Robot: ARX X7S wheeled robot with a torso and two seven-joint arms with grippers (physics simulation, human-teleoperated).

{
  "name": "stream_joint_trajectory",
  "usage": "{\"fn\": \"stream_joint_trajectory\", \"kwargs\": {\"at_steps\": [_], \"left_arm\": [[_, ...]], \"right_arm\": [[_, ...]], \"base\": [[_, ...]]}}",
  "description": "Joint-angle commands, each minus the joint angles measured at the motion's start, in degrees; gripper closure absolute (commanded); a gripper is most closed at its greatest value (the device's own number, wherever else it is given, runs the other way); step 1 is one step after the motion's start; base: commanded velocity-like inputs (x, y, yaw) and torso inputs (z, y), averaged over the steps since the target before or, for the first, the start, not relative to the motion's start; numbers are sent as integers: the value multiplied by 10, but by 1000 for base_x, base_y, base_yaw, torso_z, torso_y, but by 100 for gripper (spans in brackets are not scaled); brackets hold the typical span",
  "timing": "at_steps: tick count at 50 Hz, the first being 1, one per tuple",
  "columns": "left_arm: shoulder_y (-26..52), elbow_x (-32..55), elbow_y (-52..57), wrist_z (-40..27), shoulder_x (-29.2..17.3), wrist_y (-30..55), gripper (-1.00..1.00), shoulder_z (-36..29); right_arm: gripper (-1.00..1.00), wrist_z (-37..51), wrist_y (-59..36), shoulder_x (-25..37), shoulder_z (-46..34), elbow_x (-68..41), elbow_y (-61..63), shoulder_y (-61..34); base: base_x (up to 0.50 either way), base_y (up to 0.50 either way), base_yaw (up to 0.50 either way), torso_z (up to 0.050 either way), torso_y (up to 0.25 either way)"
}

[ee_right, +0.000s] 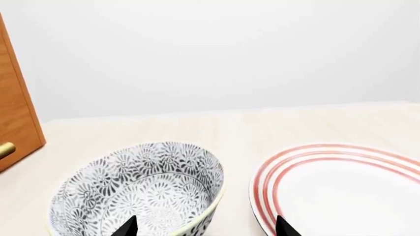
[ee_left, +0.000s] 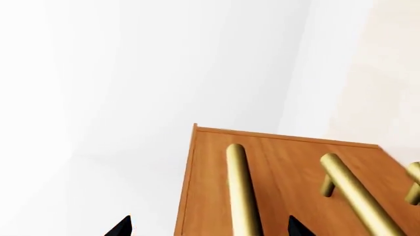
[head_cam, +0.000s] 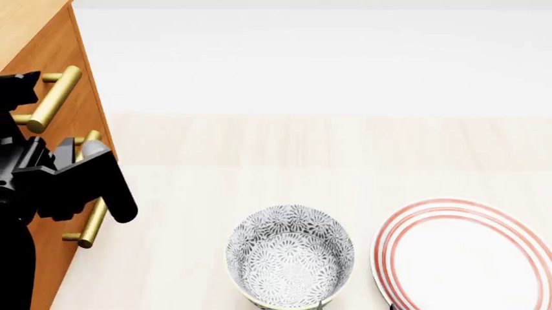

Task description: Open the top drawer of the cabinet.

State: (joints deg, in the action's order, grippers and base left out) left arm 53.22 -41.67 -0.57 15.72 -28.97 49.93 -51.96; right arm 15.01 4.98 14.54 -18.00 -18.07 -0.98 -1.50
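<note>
We are lining our left tool (ee_left: 206,227), tips spread apart, around the top drawer's handle (ee_left: 241,191) on the cabinet (ee_left: 288,162). If we are closing off-centre, the bar risks slipping out.

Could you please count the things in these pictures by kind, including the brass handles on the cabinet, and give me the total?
Cabinet: 1
Brass bar handles: 3, namely top, middle, lowest
Patterned bowl: 1
Red-ringed white plate: 1
Total: 6

The top drawer front looks flush with the cabinet, not yet pulled out.
</note>
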Motion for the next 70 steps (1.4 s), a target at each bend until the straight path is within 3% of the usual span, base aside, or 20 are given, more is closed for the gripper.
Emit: {"fn": "stream_joint_trajectory", "kwargs": {"at_steps": [1,70], "left_arm": [[2,-3,-32,5,16,-11,-100,14],[27,34,-177,-62,50,-71,-100,29]], "right_arm": [[-100,-10,0,-10,11,8,-1,0],[-100,0,1,0,-3,-10,-9,-7]], "base": [[0,0,0,0,0],[0,0,0,0,0]]}}
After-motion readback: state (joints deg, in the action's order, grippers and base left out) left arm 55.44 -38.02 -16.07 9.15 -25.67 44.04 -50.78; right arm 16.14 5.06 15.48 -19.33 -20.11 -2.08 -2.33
